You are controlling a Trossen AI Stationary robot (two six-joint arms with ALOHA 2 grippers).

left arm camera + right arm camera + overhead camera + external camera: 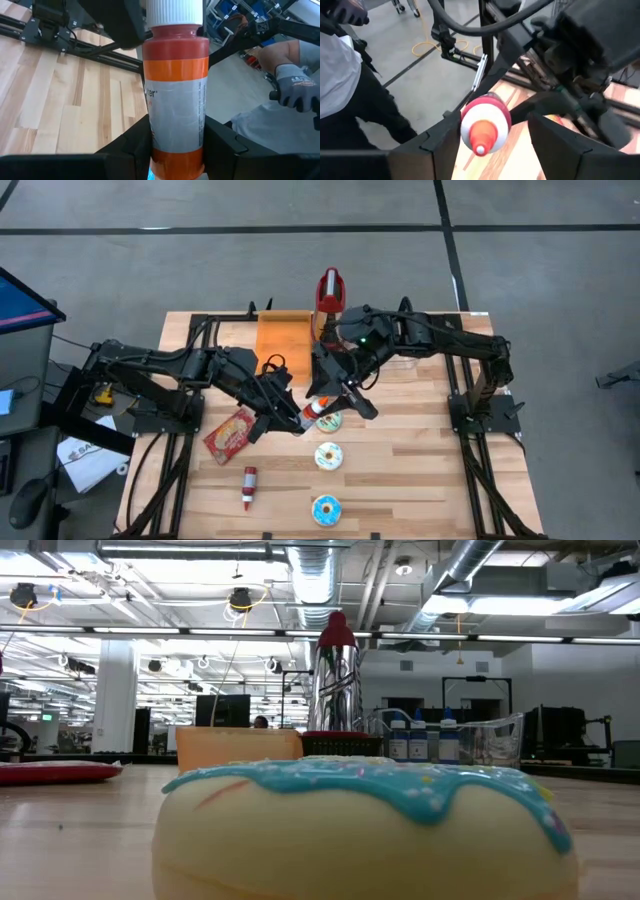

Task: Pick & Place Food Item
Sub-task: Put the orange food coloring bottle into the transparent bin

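The food item, a flat red packet (230,433), lies on the wooden table left of centre; it also shows in the low view (55,772). No gripper touches it. Above the table's middle, my left gripper (297,418) is shut on a red-and-white capped tube (313,410). My right gripper (345,395) faces it from the right, open. Its fingers stand on either side of the tube's orange-tipped end (480,127), with a gap showing beside one finger. A second tube (249,487) lies near the front edge. My left gripper pinches the tube between its two fingers on the lower part of its body (175,145), the end away from the white ribbed cap (175,12). The fingers lie across the tube. It is lifted clear of the table, sticking out beyond the fingers toward my right gripper.
A green disc (330,420), a white disc (329,455) and a blue disc (326,508) lie in a row toward the front; the blue one fills the low view. At the far edge are an orange tray (283,335) and a red-capped metal canister (330,290). A person's gloved hand (295,90) shows beyond the table.
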